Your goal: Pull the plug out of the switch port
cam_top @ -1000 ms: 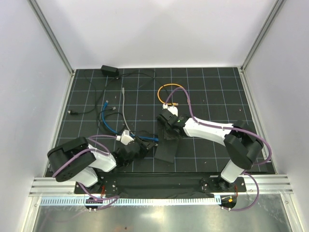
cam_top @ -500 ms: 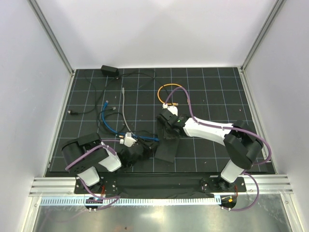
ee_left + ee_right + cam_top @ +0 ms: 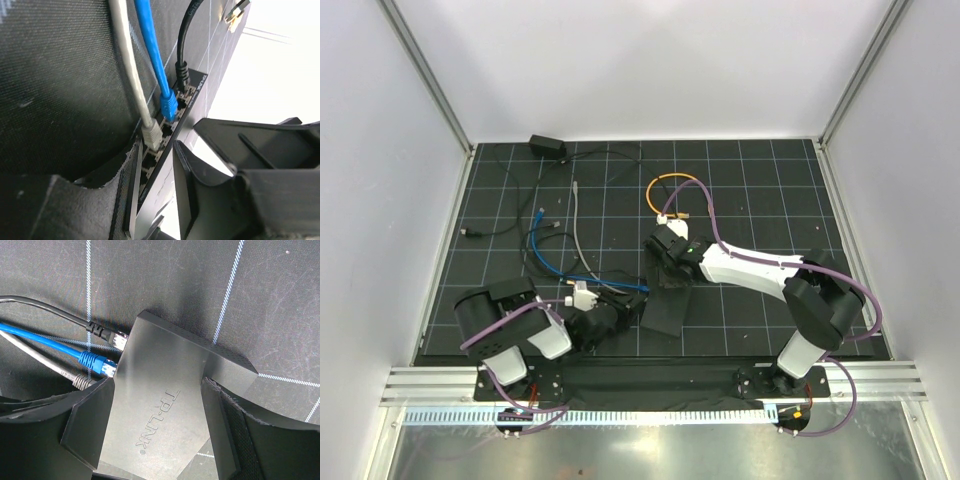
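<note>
Switch box [image 3: 167,352]: flat matte-black, "TP-LINK" on its lid, lying on the black grid mat [image 3: 750,180], lower centre of the top view.
Switch port row [image 3: 165,127]: along one long edge of the box, on its frame-left side in the top view.
Plugs: 3 seated side by side in that edge, grey plug [image 3: 151,135], blue plug [image 3: 169,104], black plug [image 3: 182,75]. All look fully in.
R gripper [image 3: 157,405]: over the box's upper end in the top view. Jaws are spread wide across the box's width, w/ one finger by the port edge just beside the grey plug and the other on the opposite edge. Both look in contact, so it's clamped on the box.
L gripper [image 3: 156,165]: at the port edge, low in the wrist frame, just short of the grey plug. Fingers [image 3: 187,180] are a little apart w/ the box's edge between them. Can't tell if they press on it. No plug held.
Cables: blue cable [image 3: 620,286] and grey cable [image 3: 577,225] run from the port edge toward upper left of the mat.
Other: small black pwr adapter [image 3: 547,146] at the mat's upper-left corner, well apart from the box. Orange cable loop [image 3: 672,180] above the R gripper in frame.
</note>
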You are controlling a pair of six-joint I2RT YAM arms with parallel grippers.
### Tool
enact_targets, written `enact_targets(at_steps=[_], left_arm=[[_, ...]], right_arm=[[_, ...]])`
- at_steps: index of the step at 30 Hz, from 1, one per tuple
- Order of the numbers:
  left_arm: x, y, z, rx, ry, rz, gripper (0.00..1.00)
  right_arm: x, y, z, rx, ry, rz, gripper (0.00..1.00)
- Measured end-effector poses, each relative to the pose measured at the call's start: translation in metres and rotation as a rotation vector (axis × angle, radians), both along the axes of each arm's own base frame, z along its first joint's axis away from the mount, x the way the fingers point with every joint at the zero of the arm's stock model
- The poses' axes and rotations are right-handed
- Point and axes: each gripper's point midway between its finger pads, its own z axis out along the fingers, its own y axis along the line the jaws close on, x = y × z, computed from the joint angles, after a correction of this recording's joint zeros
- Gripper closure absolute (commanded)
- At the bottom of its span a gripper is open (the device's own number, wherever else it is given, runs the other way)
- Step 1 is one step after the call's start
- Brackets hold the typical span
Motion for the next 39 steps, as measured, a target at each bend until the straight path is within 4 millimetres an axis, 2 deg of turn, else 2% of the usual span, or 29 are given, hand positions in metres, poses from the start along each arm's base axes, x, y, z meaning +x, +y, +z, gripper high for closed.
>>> enact_targets(at_steps=[12, 16, 23, 28, 39], left_arm=[[0.008, -0.005, -0.002, -0.043, 0.010, 0.046, 0.67], [0.008, -0.005, -0.004, -0.042, 0.013, 0.050, 0.78], [0.010, -0.007, -0.006, -0.053, -0.008, 0.052, 0.85], [0.012, -0.010, -0.007, -0.085, -0.027, 0.052, 0.99], [0.013, -0.009, -0.006, -0.078, -0.077, 0.047, 1.00]], right_arm=[[0.001, 0.000, 0.000, -0.003, -0.004, 0.001, 0.23], [0.001, 0.000, 0.000, -0.002, -0.004, 0.002, 0.23], [0.002, -0.001, 0.000, -0.010, -0.011, 0.001, 0.22], [0.003, -0.003, -0.001, -0.039, -0.016, -0.001, 0.20], [0.000, 0.002, -0.007, -0.151, -0.039, 0.028, 0.15]])
